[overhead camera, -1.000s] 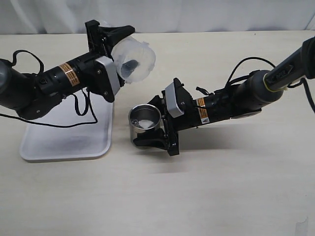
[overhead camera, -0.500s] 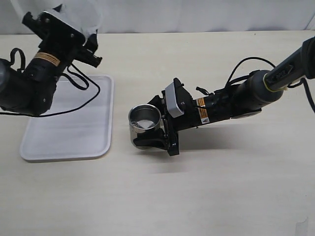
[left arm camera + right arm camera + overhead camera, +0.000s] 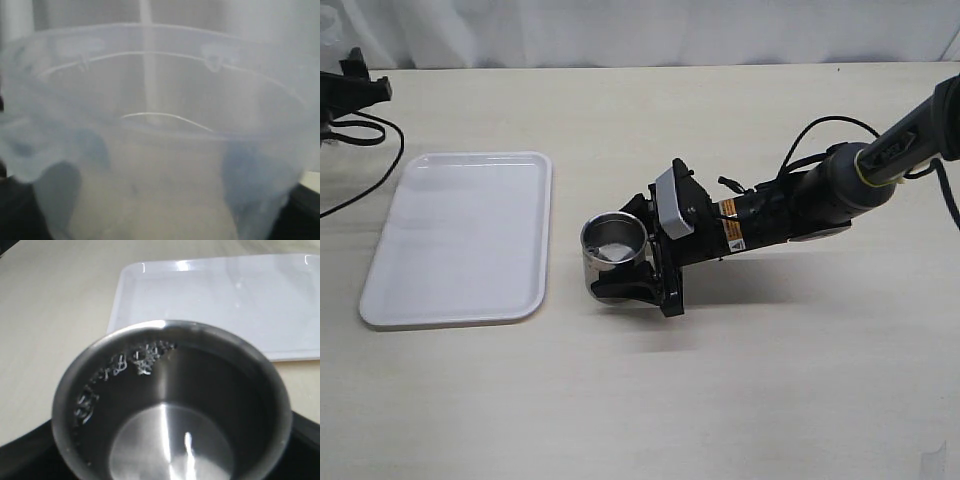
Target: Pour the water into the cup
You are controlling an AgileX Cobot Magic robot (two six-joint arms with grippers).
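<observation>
Beige table (image 3: 770, 380): right arm (image 3: 820, 190) stretches low, fingers (image 3: 625, 291) gripping the cup (image 3: 613, 250).

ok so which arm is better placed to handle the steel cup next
Right. The right fingers hold the short brushed stainless-steel cup; the left arm sits far off to the side, holding a translucent plastic beaker.

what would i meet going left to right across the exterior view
left arm at the edge → white tray → steel cup → right arm
</observation>
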